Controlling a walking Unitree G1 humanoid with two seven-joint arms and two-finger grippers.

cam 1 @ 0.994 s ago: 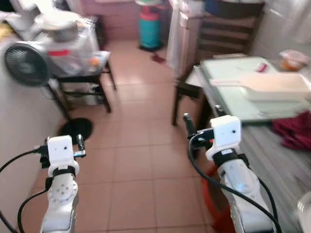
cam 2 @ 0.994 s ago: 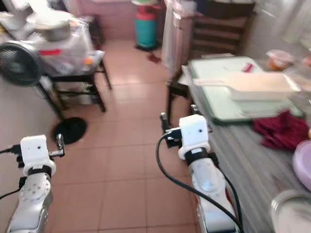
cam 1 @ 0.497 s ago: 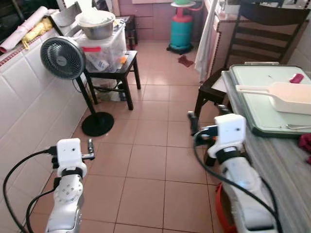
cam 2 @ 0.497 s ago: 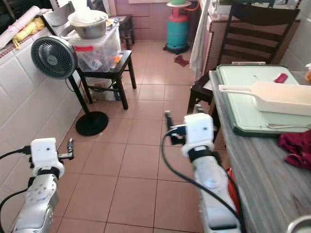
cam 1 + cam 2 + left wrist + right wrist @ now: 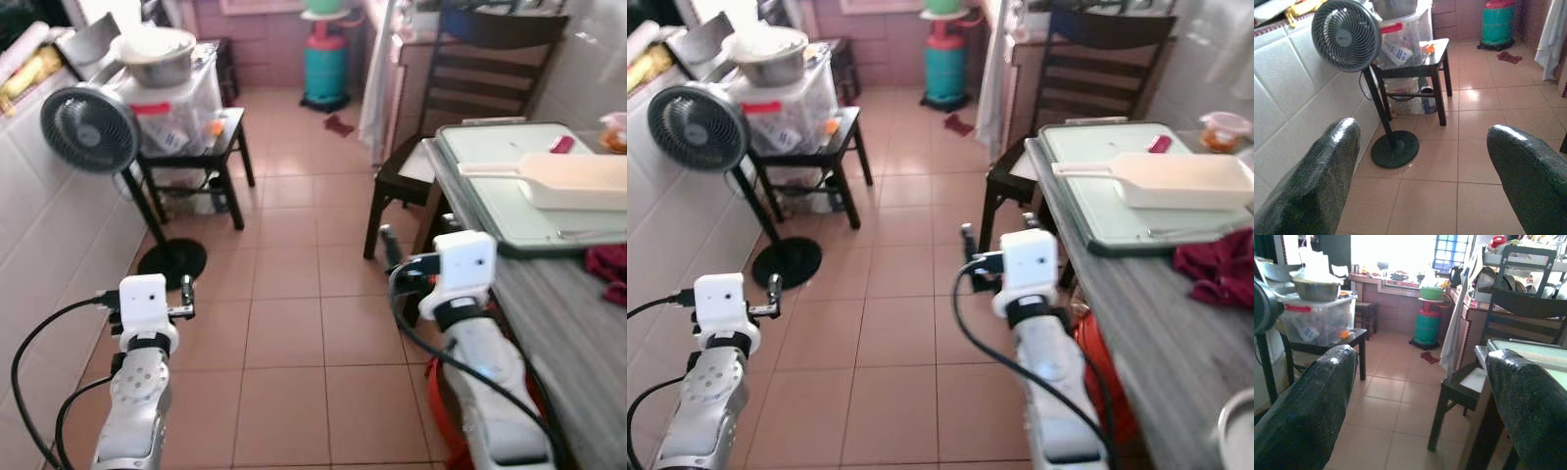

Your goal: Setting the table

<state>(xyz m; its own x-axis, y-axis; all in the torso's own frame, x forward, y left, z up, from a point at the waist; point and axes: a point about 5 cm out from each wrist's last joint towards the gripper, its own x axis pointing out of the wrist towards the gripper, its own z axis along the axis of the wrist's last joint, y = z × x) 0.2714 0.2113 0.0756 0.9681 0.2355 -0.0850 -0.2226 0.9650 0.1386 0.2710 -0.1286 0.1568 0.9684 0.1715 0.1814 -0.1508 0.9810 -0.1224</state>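
A grey table (image 5: 1146, 323) runs along my right side. On it lies a pale green tray (image 5: 1087, 166) with a white handled dish (image 5: 1181, 181) on top. A dark red cloth (image 5: 1220, 269) lies nearer me, and a small lidded container (image 5: 1223, 130) stands at the far edge. A plate rim (image 5: 1239, 431) shows at the near right corner. My right gripper (image 5: 997, 233) hangs open beside the table's left edge, holding nothing. My left gripper (image 5: 171, 294) is held out over the floor tiles, open and empty, as its wrist view (image 5: 1422, 127) shows.
A dark wooden chair (image 5: 1097, 69) stands at the table's far end. On the left, a standing fan (image 5: 698, 127) and a black side table (image 5: 838, 132) carry a plastic box and a metal bowl. A teal gas cylinder (image 5: 945, 59) stands at the back. Something orange-red (image 5: 1097, 362) sits under the table.
The whole picture has shifted and sharpened as the camera moved; less of the table shows on the right. Both arms keep the same outstretched pose, fingers apart.
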